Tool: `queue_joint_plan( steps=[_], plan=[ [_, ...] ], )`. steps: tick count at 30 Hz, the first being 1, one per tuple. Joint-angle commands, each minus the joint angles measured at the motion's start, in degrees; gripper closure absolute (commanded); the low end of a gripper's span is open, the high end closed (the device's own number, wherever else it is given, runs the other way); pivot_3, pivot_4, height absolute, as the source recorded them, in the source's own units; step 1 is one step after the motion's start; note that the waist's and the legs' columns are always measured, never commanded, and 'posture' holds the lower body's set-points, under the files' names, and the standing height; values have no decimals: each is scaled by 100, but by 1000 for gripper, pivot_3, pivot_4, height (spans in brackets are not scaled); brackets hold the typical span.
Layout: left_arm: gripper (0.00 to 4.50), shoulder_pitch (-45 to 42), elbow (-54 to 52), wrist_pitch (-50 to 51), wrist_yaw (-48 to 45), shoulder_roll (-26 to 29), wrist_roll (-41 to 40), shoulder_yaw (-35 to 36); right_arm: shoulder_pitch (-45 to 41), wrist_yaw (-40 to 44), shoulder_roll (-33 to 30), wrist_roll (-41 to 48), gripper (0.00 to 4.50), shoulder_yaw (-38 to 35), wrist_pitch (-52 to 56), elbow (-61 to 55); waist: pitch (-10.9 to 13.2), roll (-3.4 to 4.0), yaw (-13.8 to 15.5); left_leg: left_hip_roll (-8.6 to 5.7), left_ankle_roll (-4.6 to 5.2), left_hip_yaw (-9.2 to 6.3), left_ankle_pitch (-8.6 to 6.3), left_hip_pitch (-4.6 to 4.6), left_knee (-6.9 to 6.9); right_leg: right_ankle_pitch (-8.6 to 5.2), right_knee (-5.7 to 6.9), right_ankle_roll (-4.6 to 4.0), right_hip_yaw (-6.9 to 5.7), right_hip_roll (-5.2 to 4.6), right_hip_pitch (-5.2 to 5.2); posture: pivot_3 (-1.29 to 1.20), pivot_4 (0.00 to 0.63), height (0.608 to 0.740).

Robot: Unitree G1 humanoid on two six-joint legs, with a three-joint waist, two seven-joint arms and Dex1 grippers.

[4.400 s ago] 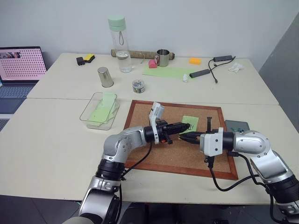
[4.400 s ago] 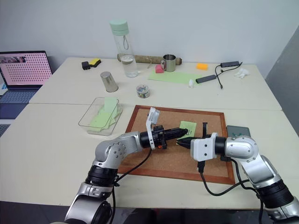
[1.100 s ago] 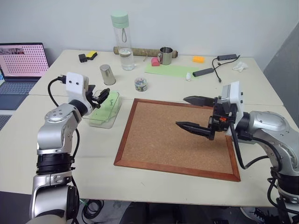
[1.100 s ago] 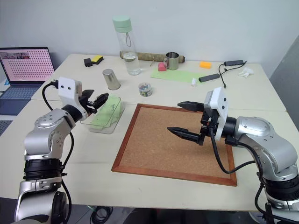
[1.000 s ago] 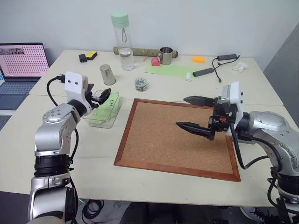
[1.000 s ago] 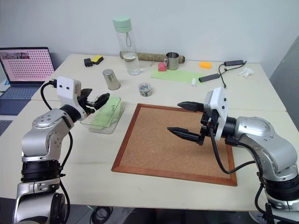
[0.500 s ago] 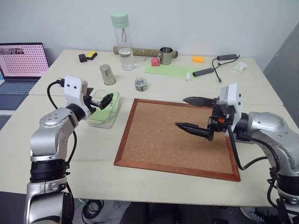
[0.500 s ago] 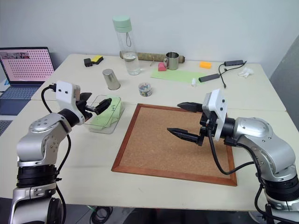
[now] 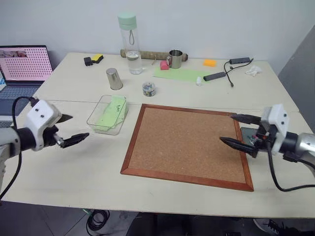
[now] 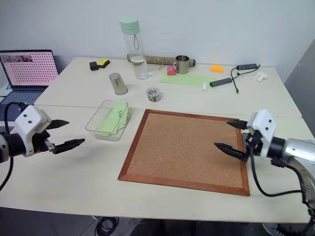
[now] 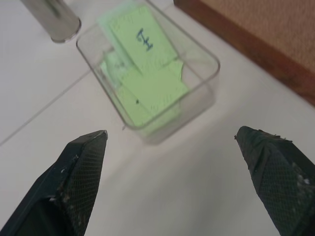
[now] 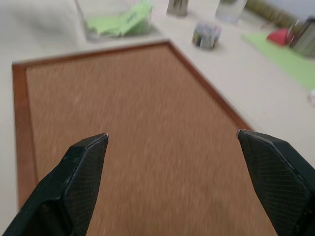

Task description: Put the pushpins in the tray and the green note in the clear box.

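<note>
With the green note (image 11: 142,43) inside the clear box (image 11: 204,73), both claws, left (image 9: 68,130) and right (image 9: 240,132), spread empty; tray (image 9: 250,133) apparently beside the right.

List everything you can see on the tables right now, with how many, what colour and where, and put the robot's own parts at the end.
Clear box: one, transparent, left of the corkboard.
Green note: one, pale green, in the clear box on other green sheets.
Corkboard: one, wood-framed, centre of the near table.
Tray: one, dark grey, at the corkboard's right edge, partly hidden.
Pin jar: one, mixed colours, behind the corkboard.
Metal cup: one, silver, behind the clear box.
Water bottle: one, clear, green lid, far table.
Mug: one, metal, far table.
Long sheet: one, pale green, far table.
Laptop: one, far left.
Left gripper: open, empty.
Right gripper: open, empty.
</note>
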Motion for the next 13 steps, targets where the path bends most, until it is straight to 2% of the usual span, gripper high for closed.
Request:
queue_joint_plan(
  steps=[1,4,13],
  plan=[
    [51,118,493,-478,-271,264,99,433,362,549,-494,127,124,-776,137,238,0,0,0,0,1,1,0,0,0,0,-1,0,0,0,0,0,150,740],
    [51,163,857,-785,-360,347,219,465,672,857,-728,43,124,-1022,92,435,0,0,0,1,2,1,-1,0,0,0,-1,0,-1,0,1,0,150,740],
    [51,218,1283,-974,-699,365,158,461,820,1023,-786,-178,124,-1188,-124,778,-1,0,-11,2,2,2,-1,0,0,0,2,0,-3,0,0,0,150,740]
  ],
)
